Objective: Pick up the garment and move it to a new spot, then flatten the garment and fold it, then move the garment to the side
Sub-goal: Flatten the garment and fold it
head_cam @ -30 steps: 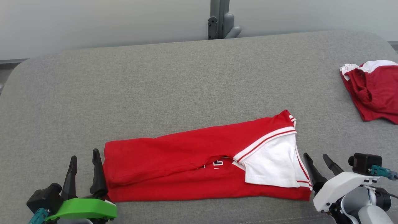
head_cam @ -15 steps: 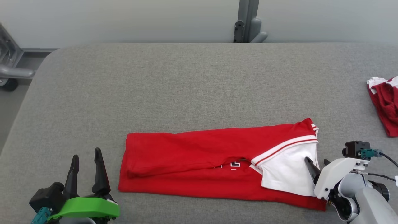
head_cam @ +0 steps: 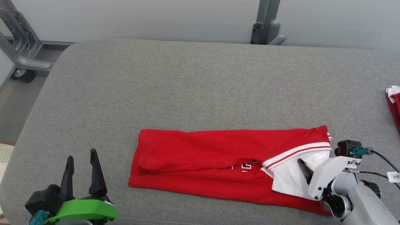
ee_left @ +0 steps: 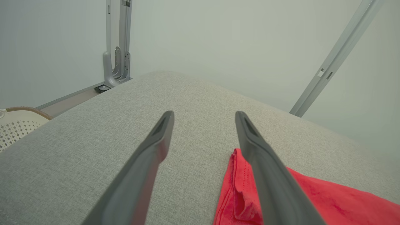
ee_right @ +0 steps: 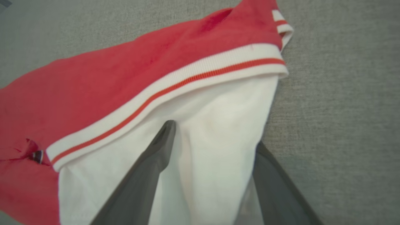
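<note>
Two sets of jaws, both mine, both standing apart. The shirt (head_cam: 203,162) lies folded into a long red strip on the tabletop (head_cam: 187,93), with its white part (head_cam: 290,179) at its right end. My left jaws hold nothing and stand just off the shirt's left end over bare tabletop, fingers (head_cam: 95,175) pointing away from me. My right jaws are at the shirt's right end. One finger (ee_right: 150,168) lies on the white part, the other at that part's outer edge, not clamped. Another red-and-white garment (head_cam: 394,103) lies well right of the shirt.
</note>
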You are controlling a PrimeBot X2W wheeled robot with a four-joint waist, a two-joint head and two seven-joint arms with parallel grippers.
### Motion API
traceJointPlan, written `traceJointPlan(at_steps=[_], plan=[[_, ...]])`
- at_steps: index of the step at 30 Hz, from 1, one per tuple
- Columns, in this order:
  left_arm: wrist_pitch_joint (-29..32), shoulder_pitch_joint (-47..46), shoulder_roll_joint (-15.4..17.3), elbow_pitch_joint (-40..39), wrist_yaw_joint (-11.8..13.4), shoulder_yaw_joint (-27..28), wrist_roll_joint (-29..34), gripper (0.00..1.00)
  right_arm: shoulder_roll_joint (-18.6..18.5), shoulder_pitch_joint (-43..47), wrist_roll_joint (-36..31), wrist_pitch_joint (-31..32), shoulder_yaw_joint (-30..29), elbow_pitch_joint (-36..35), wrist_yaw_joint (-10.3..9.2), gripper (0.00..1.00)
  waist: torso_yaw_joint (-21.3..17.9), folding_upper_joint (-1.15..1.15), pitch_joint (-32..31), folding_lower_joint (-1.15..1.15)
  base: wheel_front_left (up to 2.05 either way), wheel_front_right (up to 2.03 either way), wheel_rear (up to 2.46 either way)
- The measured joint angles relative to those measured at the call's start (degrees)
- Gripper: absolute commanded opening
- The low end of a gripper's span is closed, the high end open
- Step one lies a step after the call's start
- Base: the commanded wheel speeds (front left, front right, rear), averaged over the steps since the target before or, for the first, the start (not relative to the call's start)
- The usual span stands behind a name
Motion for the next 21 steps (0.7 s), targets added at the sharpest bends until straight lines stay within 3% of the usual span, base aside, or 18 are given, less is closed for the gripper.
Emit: traceJointPlan(at_steps=[2,3,4,5,6,7,15,21], plan=[[0.0,0.0,0.0,0.0,0.0,-0.1,0.0,1.00,0.1,-0.7,-0.5,0.2,1.3,0.6,0.00,1.00,0.0,0.00,0.0,0.00,0.00,0.00,0.00],[0.0,0.0,0.0,0.0,0.0,-0.1,0.1,1.00,0.0,-1.1,-1.3,0.2,2.0,1.2,0.00,0.76,-0.1,0.00,0.1,0.00,0.00,0.00,0.00],[0.0,0.0,0.0,0.0,0.0,-0.1,0.1,1.00,-0.2,-1.5,-2.2,0.1,2.6,1.8,0.00,0.43,-0.1,0.00,0.1,0.00,0.00,0.00,0.00],[0.0,0.0,0.0,0.0,0.0,-0.2,0.1,1.00,-0.2,-2.0,-3.1,-0.2,3.2,2.4,0.00,0.20,-0.1,0.00,0.1,0.00,0.00,0.00,0.00],[0.0,0.0,0.0,0.0,0.0,-0.2,0.1,1.00,-0.2,-2.4,-3.8,-0.4,3.7,3.0,0.00,0.05,-0.1,0.00,0.1,0.00,0.00,0.00,0.00],[0.0,0.0,0.0,0.1,0.0,-0.3,0.1,1.00,0.0,-2.8,-4.3,-0.5,3.9,3.6,0.00,0.00,-0.2,0.00,0.0,0.00,0.00,0.00,0.00],[0.0,0.7,0.0,0.4,0.0,-0.1,0.4,1.00,0.4,-4.1,-2.8,-2.5,4.9,5.5,0.08,0.00,-1.4,0.00,-0.7,0.00,0.00,0.00,0.00],[0.0,1.4,0.0,0.6,0.0,-0.1,0.4,1.00,-3.4,-3.6,0.9,-2.9,3.9,3.2,0.08,0.00,-3.8,0.00,-1.3,0.00,0.00,0.00,0.00]])
